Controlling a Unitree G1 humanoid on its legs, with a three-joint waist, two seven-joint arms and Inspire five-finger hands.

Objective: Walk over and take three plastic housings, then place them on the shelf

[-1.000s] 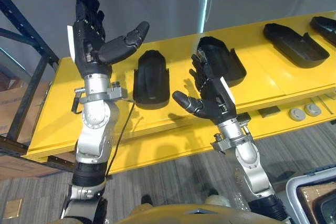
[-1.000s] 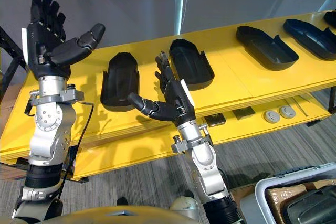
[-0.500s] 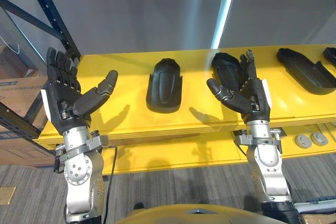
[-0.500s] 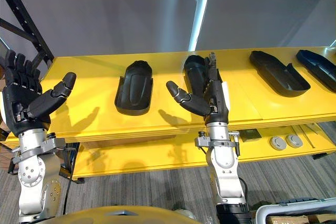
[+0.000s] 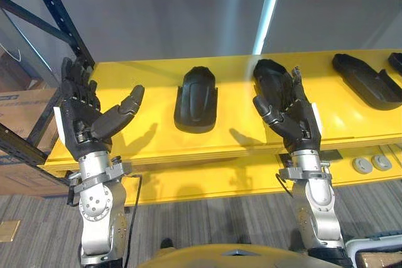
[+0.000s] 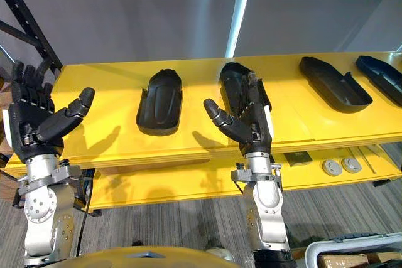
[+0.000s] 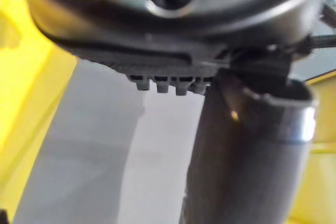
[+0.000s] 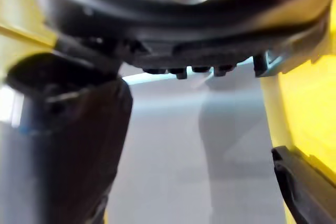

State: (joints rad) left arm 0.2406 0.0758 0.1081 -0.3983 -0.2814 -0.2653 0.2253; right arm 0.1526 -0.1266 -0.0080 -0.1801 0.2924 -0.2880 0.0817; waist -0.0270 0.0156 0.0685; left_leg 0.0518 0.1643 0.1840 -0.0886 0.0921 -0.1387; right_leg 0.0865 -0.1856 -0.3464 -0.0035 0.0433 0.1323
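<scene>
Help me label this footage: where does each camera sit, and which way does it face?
Left eye view: on the head, looking down at the yellow shelf and its black housings; left hand and right hand raised open.
Right eye view: beside it, same scene: shelf, housings, both hands shared.
Left wrist view: on the left wrist, facing along that hand towards grey wall.
Right wrist view: likewise on the right wrist.
</scene>
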